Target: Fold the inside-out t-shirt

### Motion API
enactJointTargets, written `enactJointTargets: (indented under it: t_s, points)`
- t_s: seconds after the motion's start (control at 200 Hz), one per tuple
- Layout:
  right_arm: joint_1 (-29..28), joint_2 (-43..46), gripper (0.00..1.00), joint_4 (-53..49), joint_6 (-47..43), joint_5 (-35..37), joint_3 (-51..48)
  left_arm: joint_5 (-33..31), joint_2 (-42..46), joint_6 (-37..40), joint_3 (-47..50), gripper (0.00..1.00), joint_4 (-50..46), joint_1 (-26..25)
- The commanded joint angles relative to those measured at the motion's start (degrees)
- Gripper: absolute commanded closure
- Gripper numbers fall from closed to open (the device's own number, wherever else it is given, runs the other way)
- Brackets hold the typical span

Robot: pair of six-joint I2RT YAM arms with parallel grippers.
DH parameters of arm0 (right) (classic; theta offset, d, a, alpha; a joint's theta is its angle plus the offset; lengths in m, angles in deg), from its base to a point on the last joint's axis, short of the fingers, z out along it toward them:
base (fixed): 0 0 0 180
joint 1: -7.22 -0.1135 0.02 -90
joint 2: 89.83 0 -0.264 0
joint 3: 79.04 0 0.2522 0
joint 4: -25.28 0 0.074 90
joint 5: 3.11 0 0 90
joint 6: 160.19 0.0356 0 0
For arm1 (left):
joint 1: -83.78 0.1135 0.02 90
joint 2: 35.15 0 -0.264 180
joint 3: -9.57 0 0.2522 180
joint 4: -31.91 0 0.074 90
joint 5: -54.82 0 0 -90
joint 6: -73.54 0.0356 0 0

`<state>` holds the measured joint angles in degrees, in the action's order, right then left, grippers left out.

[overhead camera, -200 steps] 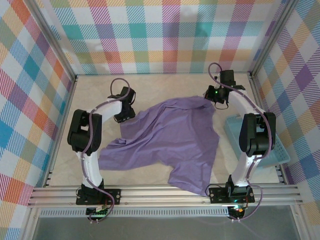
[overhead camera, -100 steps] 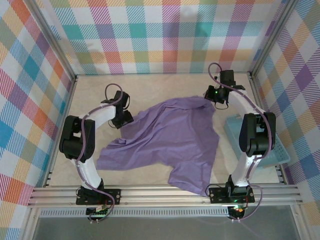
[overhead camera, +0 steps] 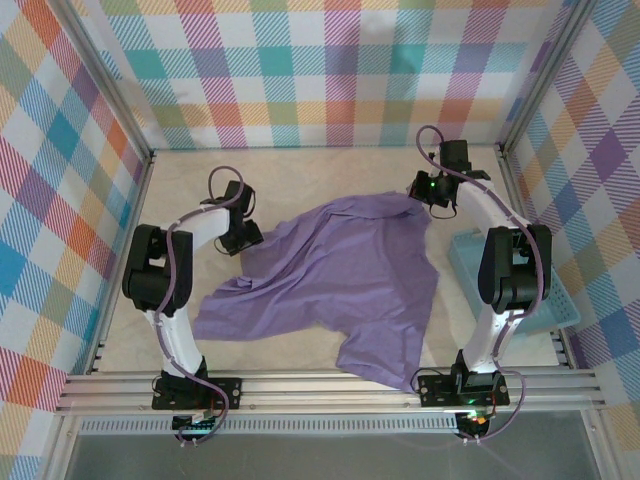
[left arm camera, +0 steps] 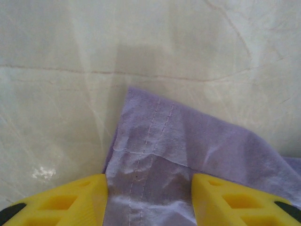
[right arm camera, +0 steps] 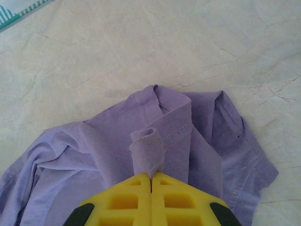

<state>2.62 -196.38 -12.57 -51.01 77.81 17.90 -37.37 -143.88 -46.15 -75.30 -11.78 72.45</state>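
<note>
The lavender t-shirt (overhead camera: 340, 280) lies spread and wrinkled across the middle of the table, stitched seams showing. My left gripper (overhead camera: 243, 236) is at the shirt's far-left corner. In the left wrist view it (left arm camera: 148, 202) is open, with its yellow fingers (left arm camera: 70, 200) on either side of a stitched hem corner of the t-shirt (left arm camera: 155, 150). My right gripper (overhead camera: 426, 200) is at the shirt's far-right corner. In the right wrist view it (right arm camera: 151, 181) is shut on a pinched roll of the t-shirt's fabric (right arm camera: 146, 153) beside a hem.
A light blue plastic basket (overhead camera: 530, 300) stands at the right edge of the table, next to the right arm. Bare beige tabletop (overhead camera: 330, 175) stretches behind the shirt to the checked back wall. The metal frame rail (overhead camera: 330, 390) runs along the near edge.
The left arm's elbow swung outward to the left, and its gripper shifted slightly down onto the shirt's far-left corner. The right arm and its pinched fabric have not moved.
</note>
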Motion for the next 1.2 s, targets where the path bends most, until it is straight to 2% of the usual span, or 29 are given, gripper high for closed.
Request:
enactJointTargets:
  t_s: [0.0, 0.235, 0.535, 0.84, 0.905, 1.045, 1.195]
  points:
    - [-0.4, 0.6, 1.0, -0.4, -0.6, 0.0, -0.4, -1.1, -1.5, 1.6, -1.5, 0.5, -1.0, 1.0]
    - [-0.4, 0.4, 1.0, -0.5, -0.6, -0.2, -0.1, -1.4, -2.9, 1.9, -2.6, 0.55, -1.4, 1.1]
    - [-0.4, 0.3, 1.0, -0.7, -0.5, -0.2, 0.0, -2.3, -2.7, 2.1, -3.4, 0.73, -2.0, 1.2]
    - [-0.7, 0.7, 1.0, -0.8, -0.6, -0.1, -0.1, -2.2, -3.9, 2.8, -6.1, 0.87, -3.2, 1.2]
    - [-0.7, 0.7, 1.0, -0.9, -0.6, -0.1, 0.0, -2.9, -3.3, 2.7, -6.7, 0.86, -4.5, 1.2]
    - [-0.6, 0.7, 1.0, -0.9, -0.7, -0.1, 0.0, -4.7, 0.4, 3.0, -5.3, 0.73, -4.8, 1.3]
    - [-0.7, 0.5, 1.0, -0.8, -0.7, -0.1, 0.1, -3.3, -0.6, 2.9, -6.2, 0.7, -4.9, 1.9]
